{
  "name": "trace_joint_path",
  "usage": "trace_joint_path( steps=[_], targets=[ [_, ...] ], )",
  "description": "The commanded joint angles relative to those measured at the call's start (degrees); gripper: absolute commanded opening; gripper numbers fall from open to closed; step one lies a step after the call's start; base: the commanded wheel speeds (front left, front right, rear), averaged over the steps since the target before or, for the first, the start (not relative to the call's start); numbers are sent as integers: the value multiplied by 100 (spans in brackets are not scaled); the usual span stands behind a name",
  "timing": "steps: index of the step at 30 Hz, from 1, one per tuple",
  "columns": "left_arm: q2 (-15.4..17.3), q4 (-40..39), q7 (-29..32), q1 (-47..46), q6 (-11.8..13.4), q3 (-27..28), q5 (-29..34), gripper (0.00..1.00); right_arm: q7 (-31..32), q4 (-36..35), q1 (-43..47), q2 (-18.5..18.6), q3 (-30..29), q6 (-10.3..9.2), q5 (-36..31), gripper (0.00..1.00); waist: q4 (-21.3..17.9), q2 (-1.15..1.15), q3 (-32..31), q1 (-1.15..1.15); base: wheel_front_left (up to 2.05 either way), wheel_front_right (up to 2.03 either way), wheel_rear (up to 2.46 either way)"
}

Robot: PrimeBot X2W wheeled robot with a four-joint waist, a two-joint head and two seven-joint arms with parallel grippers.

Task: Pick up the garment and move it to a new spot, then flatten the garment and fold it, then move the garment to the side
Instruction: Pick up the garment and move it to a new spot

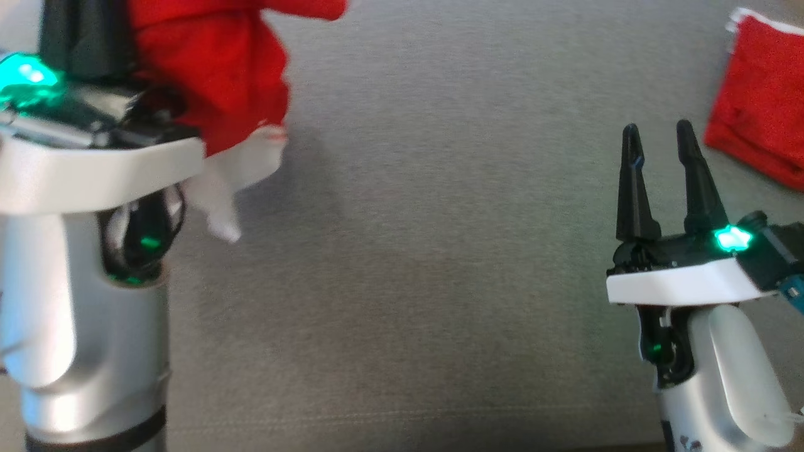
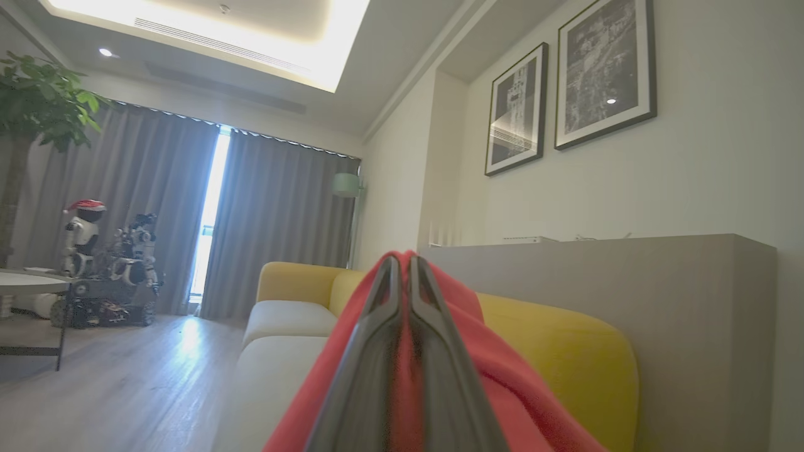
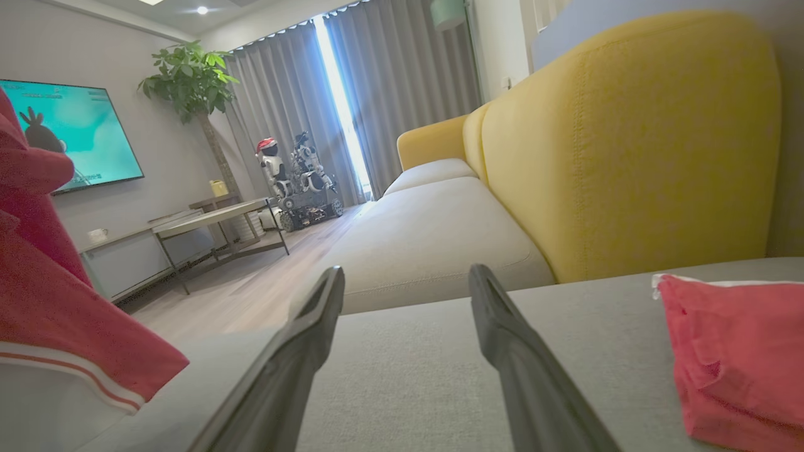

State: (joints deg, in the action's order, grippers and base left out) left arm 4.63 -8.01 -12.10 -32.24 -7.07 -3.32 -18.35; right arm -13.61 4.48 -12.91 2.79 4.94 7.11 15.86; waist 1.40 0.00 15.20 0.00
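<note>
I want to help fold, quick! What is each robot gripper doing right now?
Left gripper: shut on the red and white cloth garment.
Right gripper: open, holding nothing.

This is a living room in a home. A yellow sofa (image 3: 628,144) with pale seat cushions runs along the wall, and framed pictures (image 2: 604,69) hang above it. Long grey curtains (image 2: 276,232) cover a tall window. A television (image 3: 75,135) hangs on a wall, and a leafy indoor tree (image 3: 188,75) and a low table (image 3: 213,216) stand on a wooden floor (image 2: 125,389).
</note>
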Motion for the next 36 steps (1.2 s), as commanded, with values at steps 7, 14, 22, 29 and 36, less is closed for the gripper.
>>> trace_joint_path(
  steps=[7,14,22,29,36],
  targets=[
    [-52,170,34,-649,16,-494,58,0,-119,-251,-335,9,255,37,196,100,-826,0,265,0,0,0,0],
    [-156,1280,-173,-978,140,-1244,99,0,-136,-409,-385,9,361,37,383,100,-1511,0,511,0,0,0,0],
    [-173,2081,-284,-1128,385,-2676,-408,70,-138,-563,-372,9,261,37,431,100,-1874,0,604,0,0,0,0],
    [-174,2055,-288,-949,519,-3156,-567,100,-138,-548,-320,9,211,37,415,100,-1682,0,548,0,0,0,0],
    [-175,1901,-289,-774,591,-2731,-426,100,-139,-525,-341,9,248,37,308,100,-1297,0,420,0,0,0,0]
  ],
)
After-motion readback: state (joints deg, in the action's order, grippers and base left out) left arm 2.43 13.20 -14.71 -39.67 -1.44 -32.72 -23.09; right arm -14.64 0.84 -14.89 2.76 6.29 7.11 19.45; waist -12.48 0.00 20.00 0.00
